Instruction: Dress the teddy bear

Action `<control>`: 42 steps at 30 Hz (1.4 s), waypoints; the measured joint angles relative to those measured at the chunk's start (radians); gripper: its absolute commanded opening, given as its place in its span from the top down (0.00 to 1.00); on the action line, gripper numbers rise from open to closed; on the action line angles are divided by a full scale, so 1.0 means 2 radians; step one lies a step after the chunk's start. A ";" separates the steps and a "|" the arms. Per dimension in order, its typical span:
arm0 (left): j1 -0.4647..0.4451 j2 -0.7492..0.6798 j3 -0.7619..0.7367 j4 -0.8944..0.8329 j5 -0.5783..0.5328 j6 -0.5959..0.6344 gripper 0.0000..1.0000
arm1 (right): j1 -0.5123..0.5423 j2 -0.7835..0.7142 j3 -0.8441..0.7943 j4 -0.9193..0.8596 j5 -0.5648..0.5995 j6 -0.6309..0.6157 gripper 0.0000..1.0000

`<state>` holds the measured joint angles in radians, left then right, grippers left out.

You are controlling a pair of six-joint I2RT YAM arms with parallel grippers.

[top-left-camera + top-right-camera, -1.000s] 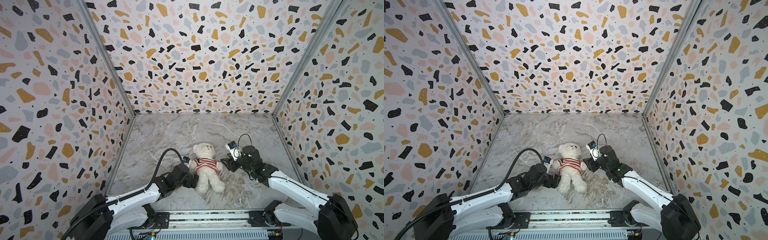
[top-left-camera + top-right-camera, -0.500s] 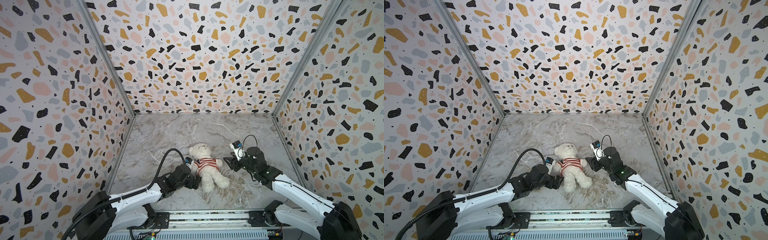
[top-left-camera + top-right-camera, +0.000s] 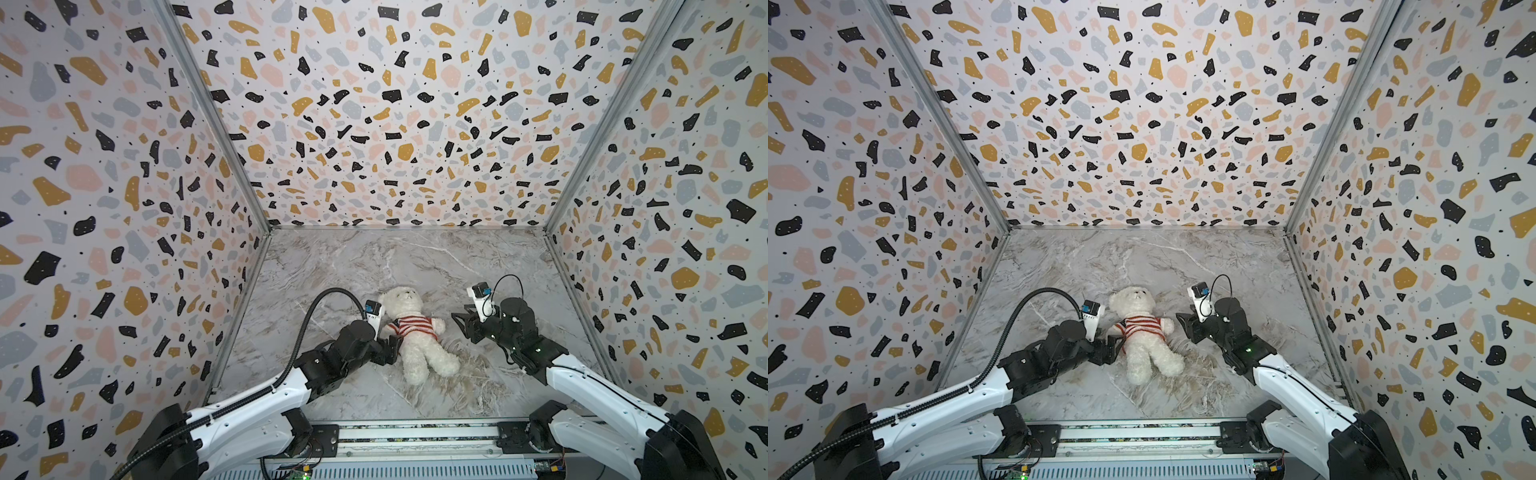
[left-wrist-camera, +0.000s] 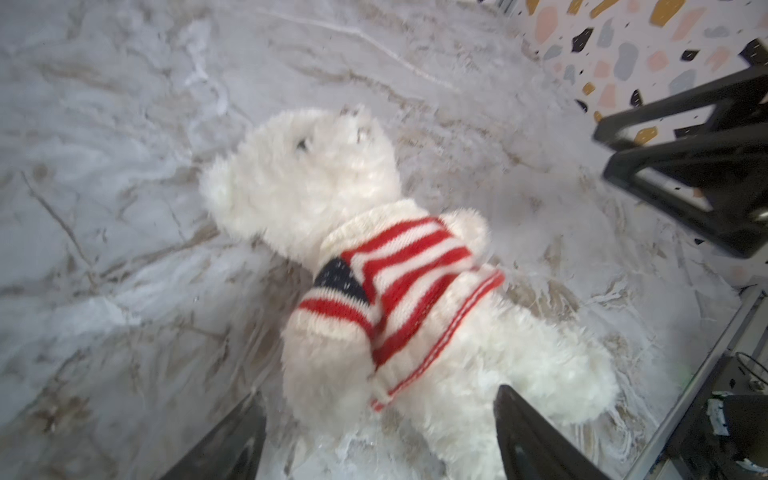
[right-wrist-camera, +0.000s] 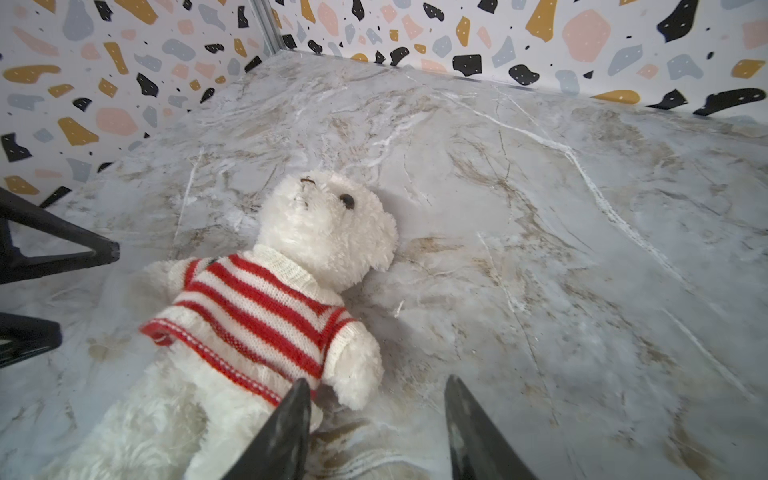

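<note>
Left gripper: your jaws stand apart. In the left wrist view the two black fingers flank the bear's near arm and flank, and nothing is clamped. Whether a pad brushes the fur, you cannot tell.
Left gripper's place: well above the table, just beside the bear's arm on the left in both top views.
Right gripper: your jaws stand apart here too, with bare marble between the tips. In the right wrist view one finger overlaps the sweater's hem and the bear's paw lies just ahead of the tips.
Right gripper's place: near the bear's other arm but apart from it in both top views.
Teddy bear: it lies on its back near the front middle of the table, between your two grippers. Its head points toward the back wall and its legs angle toward the front and to the right in both top views.
Sweater: red-and-white striped knit with a dark blue patch at one shoulder. It is on the torso, an arm pokes out of each short sleeve, and the hem sits at the waist — legs bare.
Table: grey marble pattern.
Walls: terrazzo-speckled panels on three sides.
Rail: it runs along the front edge, with both arm bases on it.
</note>
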<state>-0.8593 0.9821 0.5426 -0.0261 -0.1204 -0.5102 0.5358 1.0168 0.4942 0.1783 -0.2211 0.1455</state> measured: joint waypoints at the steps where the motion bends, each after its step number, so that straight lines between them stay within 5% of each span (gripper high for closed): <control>1: 0.001 0.008 0.012 0.007 0.000 -0.002 0.40 | 0.004 0.013 0.005 0.008 -0.004 0.002 0.61; 7: 0.004 0.087 0.064 0.036 0.001 -0.004 0.66 | 0.038 0.079 0.028 0.048 -0.021 0.006 0.68; 16: 0.004 0.155 0.059 0.040 0.025 -0.003 0.73 | 0.071 0.143 0.023 0.112 -0.058 0.032 0.81; 34: 0.000 0.166 -0.002 0.060 0.036 0.010 0.73 | 0.081 0.179 -0.027 0.135 -0.092 0.052 0.89; 42: 0.001 0.121 -0.013 0.055 0.017 0.006 0.54 | 0.095 0.139 -0.027 0.120 -0.072 0.054 0.82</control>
<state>-0.8574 1.2232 0.5163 0.0834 -0.0872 -0.4980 0.7261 1.2953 0.4404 0.4183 -0.3660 0.2527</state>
